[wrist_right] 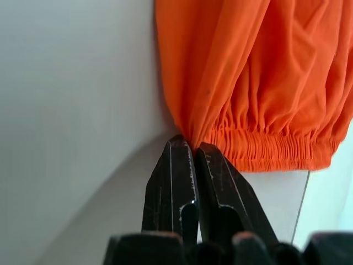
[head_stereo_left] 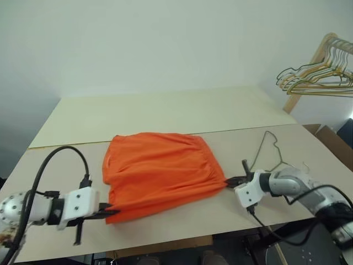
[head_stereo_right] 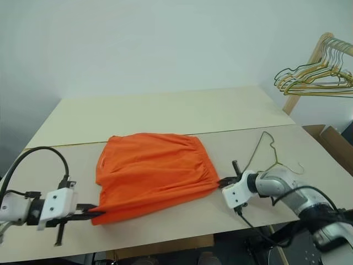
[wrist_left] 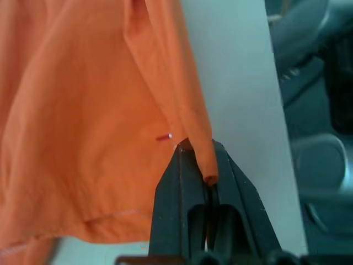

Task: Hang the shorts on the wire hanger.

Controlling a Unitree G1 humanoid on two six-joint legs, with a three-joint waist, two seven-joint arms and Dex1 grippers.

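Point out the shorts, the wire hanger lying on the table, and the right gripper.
the shorts [head_stereo_left: 160,171]: left eye view, middle of the orange fabric.
the wire hanger [head_stereo_left: 274,145]: left eye view, the thin wire just below its hook.
right gripper [wrist_right: 193,152]: right wrist view, the fingertips pinching the shorts' waistband corner.

Bright orange shorts [head_stereo_left: 160,172] lie on a pale cream table [head_stereo_left: 165,113]. The wire hanger [head_stereo_left: 268,150] is thin grey; far right hangers [head_stereo_left: 317,74] are gold, green and dark.

Bright orange shorts [head_stereo_left: 160,174] lie spread on the table, the thin grey wire hanger [head_stereo_left: 268,152] just beside them.
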